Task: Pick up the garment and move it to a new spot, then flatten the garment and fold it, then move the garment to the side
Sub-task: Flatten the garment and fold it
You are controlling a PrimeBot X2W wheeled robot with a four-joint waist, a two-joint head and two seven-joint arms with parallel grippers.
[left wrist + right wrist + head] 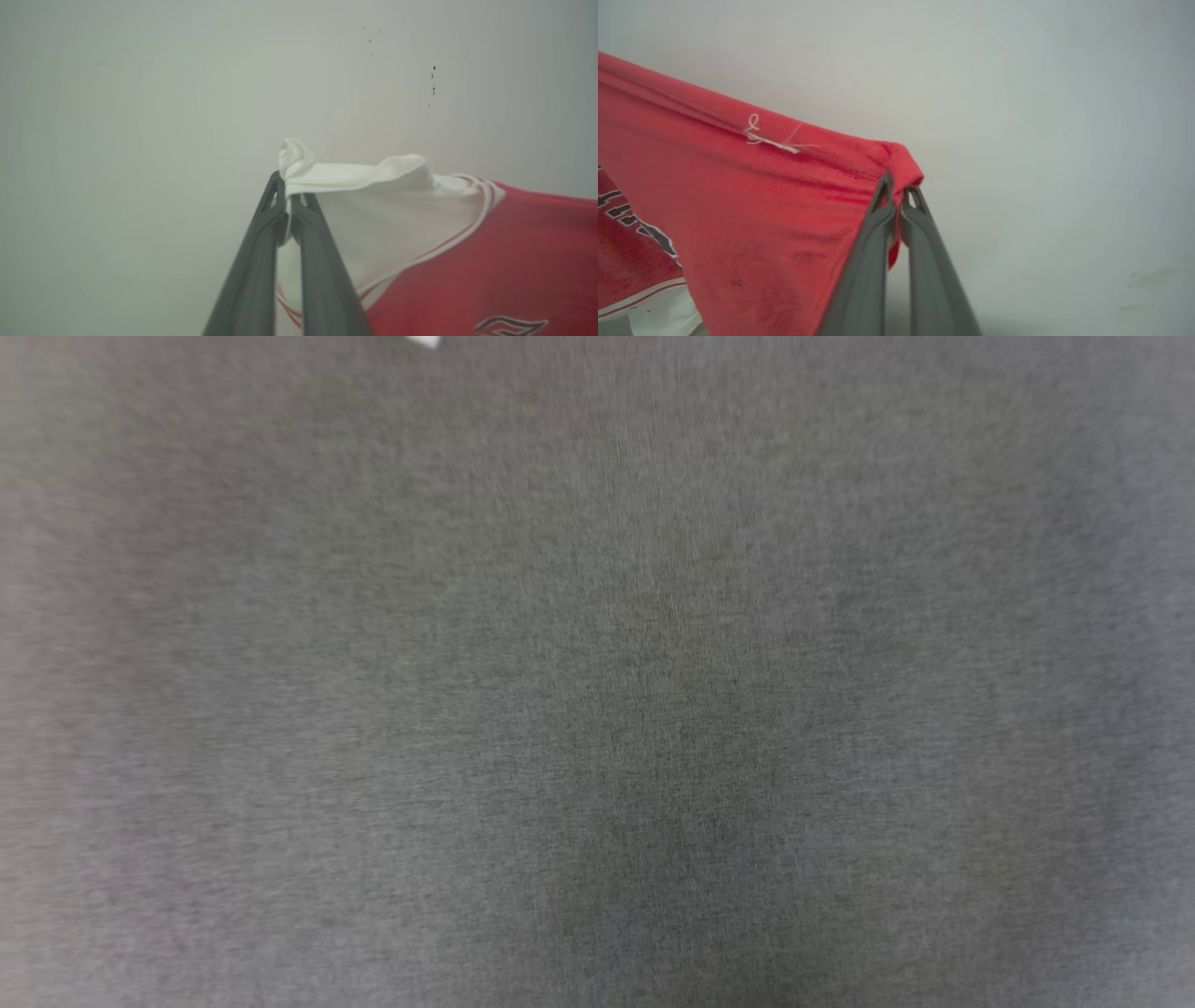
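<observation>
The garment (514,261) is a red jersey with white, red-striped sleeves, held up stretched between both grippers. In the left wrist view my left gripper (288,196) is shut on the bunched white sleeve (355,177), and the red body hangs off to the right. In the right wrist view my right gripper (896,184) is shut on a red corner of the garment (738,196). Part of the dark print (626,210) shows at the left edge, and a loose white thread (770,140) lies along a seam.
Behind the garment in both wrist views is a plain pale wall or surface (140,116) with a few dark specks (433,79). The head view is blurred grey fabric (597,709), with a small white scrap (425,341) at its top edge.
</observation>
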